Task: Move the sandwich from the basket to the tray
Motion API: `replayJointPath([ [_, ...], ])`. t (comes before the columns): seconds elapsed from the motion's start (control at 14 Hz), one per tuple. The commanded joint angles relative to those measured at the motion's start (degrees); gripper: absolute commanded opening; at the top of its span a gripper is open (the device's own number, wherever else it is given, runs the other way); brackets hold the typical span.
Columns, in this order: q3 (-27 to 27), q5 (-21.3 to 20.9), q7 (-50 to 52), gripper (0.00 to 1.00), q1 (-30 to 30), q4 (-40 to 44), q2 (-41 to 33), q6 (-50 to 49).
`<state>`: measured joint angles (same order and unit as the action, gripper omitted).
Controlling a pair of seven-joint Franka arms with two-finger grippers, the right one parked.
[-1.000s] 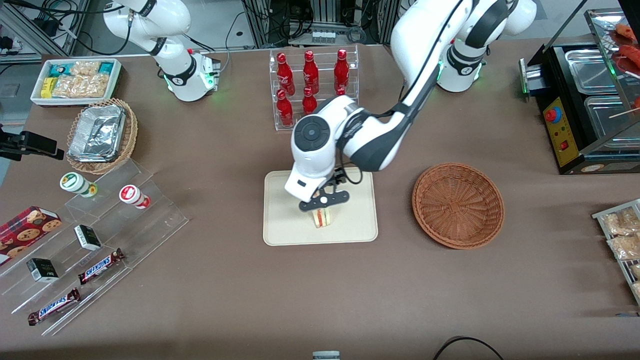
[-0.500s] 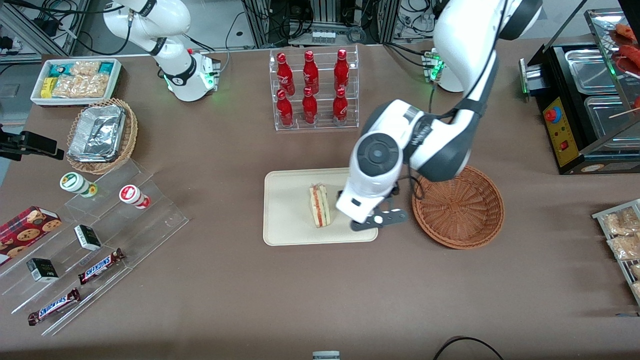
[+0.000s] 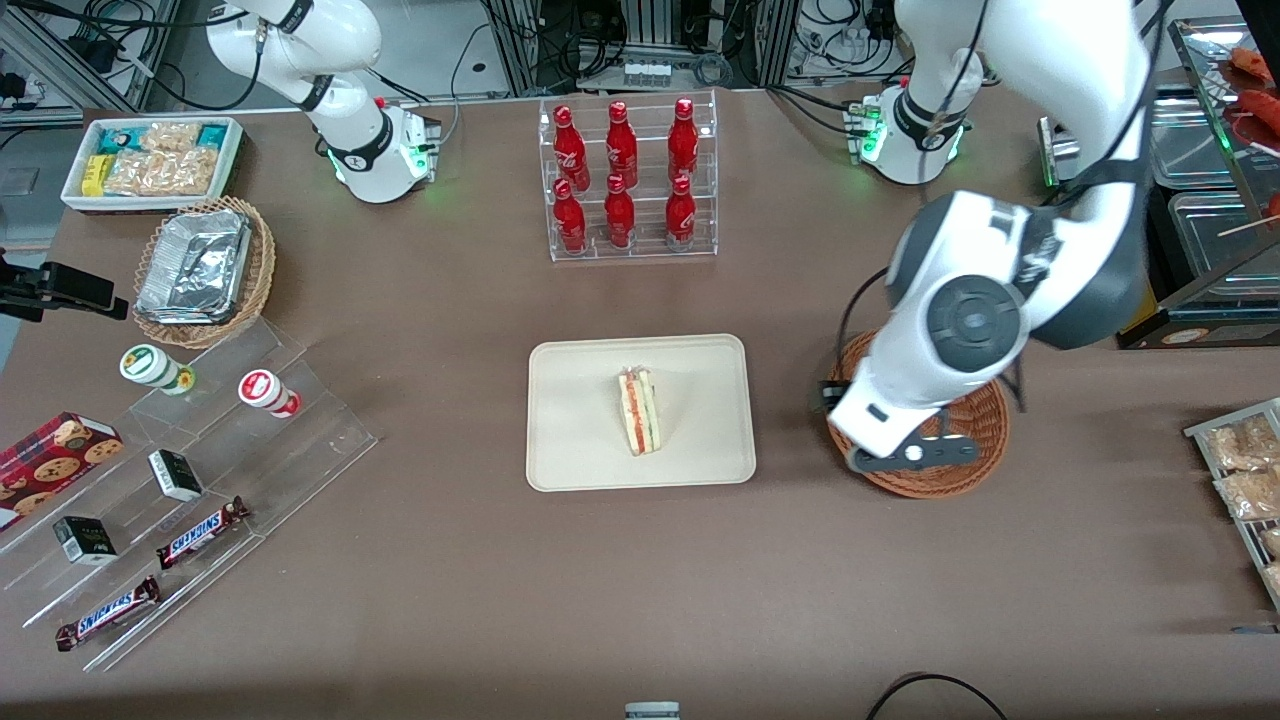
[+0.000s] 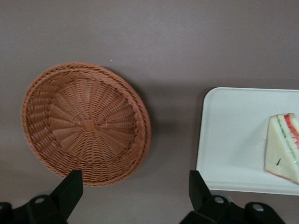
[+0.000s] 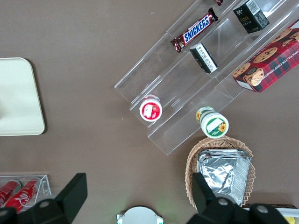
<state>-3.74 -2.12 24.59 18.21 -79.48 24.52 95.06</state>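
Observation:
The sandwich (image 3: 640, 410) lies on the cream tray (image 3: 580, 430), near its middle, with nothing touching it. It also shows in the left wrist view (image 4: 285, 147) on the tray (image 4: 233, 140). The reddish-brown basket (image 3: 985, 425) sits beside the tray toward the working arm's end of the table, and the wrist view shows it with nothing inside (image 4: 86, 123). My left gripper (image 3: 905, 455) hangs above the basket, over its rim nearest the tray. In the wrist view the gripper (image 4: 135, 191) is open and holds nothing, its black fingers (image 4: 70, 189) wide apart.
A clear rack of red bottles (image 3: 625, 180) stands farther from the front camera than the tray. A clear stepped stand with snacks (image 3: 190, 480), a tan basket of foil trays (image 3: 205, 270) and a white snack bin (image 3: 150, 160) lie toward the parked arm's end. A black food warmer (image 3: 1170, 200) stands at the working arm's end.
The gripper rose and swung sideways from above the tray to above the basket. The sandwich stays on the tray.

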Motion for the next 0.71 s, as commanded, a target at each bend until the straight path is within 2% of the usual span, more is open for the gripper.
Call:
replayJointPath([
  [0.0, -0.3, 0.3, -6.1, 1.00, -3.1, -5.9, -5.3, 0.7],
  [0.36, -0.4, 0.9, -16.4, 1.00, -8.6, -8.0, -9.7, -1.2],
  [0.64, -7.7, 1.2, -20.7, 1.00, -19.0, -9.8, -12.6, -1.9],
])
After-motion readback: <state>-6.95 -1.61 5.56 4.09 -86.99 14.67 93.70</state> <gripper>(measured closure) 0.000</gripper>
